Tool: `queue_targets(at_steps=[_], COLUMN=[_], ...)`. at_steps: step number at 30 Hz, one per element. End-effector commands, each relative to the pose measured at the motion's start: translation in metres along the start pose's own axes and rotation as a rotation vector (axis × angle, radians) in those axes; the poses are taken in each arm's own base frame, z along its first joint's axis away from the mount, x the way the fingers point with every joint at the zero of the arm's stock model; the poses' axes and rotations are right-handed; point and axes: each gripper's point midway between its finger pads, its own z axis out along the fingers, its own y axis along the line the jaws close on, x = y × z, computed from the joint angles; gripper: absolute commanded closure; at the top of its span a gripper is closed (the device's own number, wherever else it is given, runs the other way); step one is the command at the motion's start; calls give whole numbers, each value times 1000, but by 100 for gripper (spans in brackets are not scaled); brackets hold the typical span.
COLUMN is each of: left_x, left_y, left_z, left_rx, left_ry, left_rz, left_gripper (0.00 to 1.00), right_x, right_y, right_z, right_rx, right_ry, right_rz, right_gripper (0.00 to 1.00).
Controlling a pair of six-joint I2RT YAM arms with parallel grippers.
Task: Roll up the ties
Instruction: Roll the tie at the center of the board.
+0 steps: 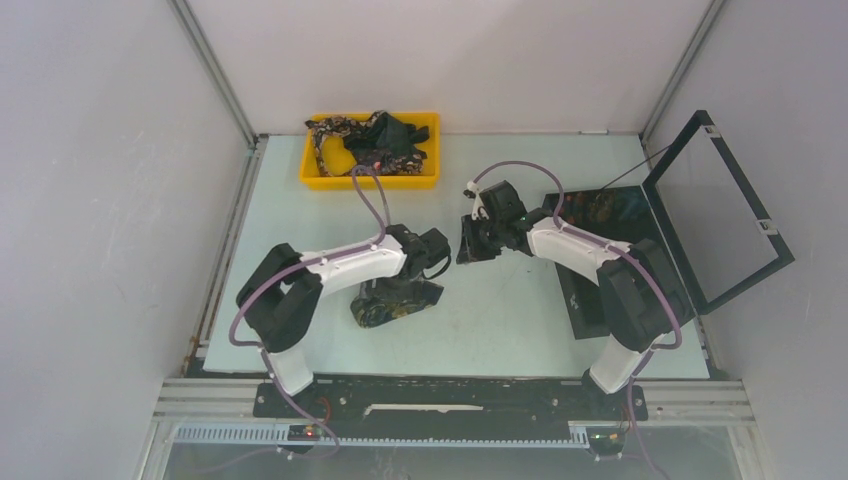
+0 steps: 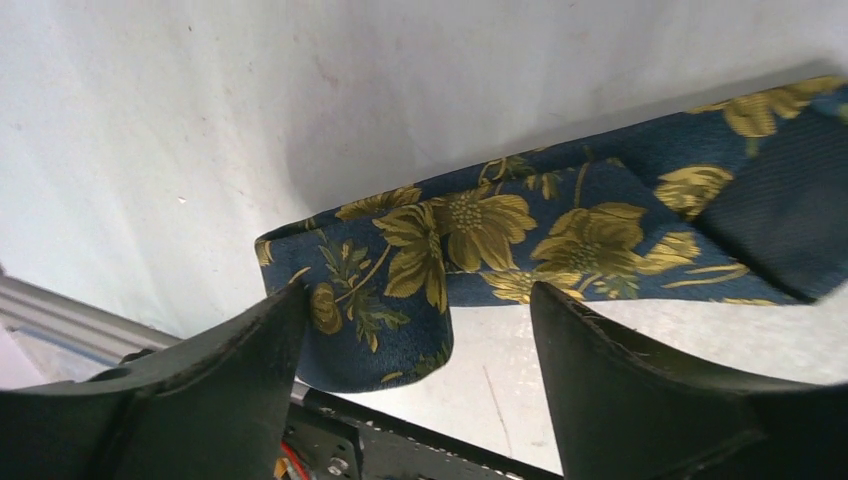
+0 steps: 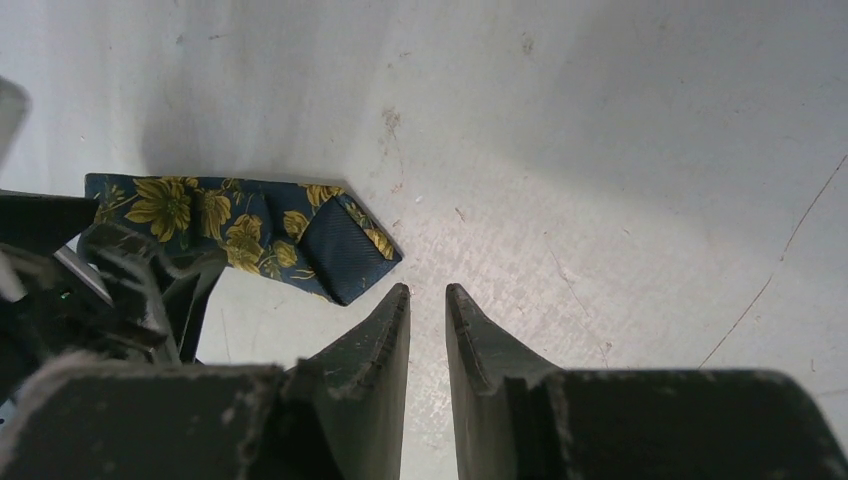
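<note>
Navy fabric necktie [image 2: 500,240] with gold flowers lies loosely folded on the pale table [image 1: 500,330], under the left gripper [image 2: 418,296], whose fingers are spread wide and hold nothing. The right gripper [image 3: 427,292] hovers near the pointed end, fingers almost pressed together, empty. A one-sided pinch could let the slack fold spring open or skew. More ties [image 1: 378,140] wait in the yellow plastic tray [image 1: 370,182].

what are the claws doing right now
Left claw: open, empty, at the navy fabric tie with gold flowers.
Right claw: nearly closed, empty.
</note>
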Motion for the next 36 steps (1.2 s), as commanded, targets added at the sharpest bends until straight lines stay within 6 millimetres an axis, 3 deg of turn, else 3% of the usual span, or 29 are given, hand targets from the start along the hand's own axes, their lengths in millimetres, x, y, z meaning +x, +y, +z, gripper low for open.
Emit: queue_targets(at_steps=[1, 7, 15, 23, 32, 36], left_x=[-22, -28, -27, -12, 14, 20], left_y=[-3, 19, 68, 95, 108, 109], left_z=[-28, -47, -68, -63, -43, -37], left_rx=[114, 146, 162, 247, 382, 446], left_ry=[-130, -235, -409, -535, -555, -557], left_rz=[-101, -157, -272, -386, -567, -641], left_gripper=[12, 2, 2, 2, 1, 3], right_x=[-16, -22, -24, -17, 2, 15], right_y=[14, 30, 87, 149, 206, 222], right_z=[-8, -9, -17, -22, -5, 8], right_rx=[-27, -59, -238, -460, -559, -552], right_ry=[-70, -107, -139, -128, -22, 39], right_rz=[-30, -46, -100, -128, -163, -178], right_gripper=[77, 77, 77, 76, 76, 77])
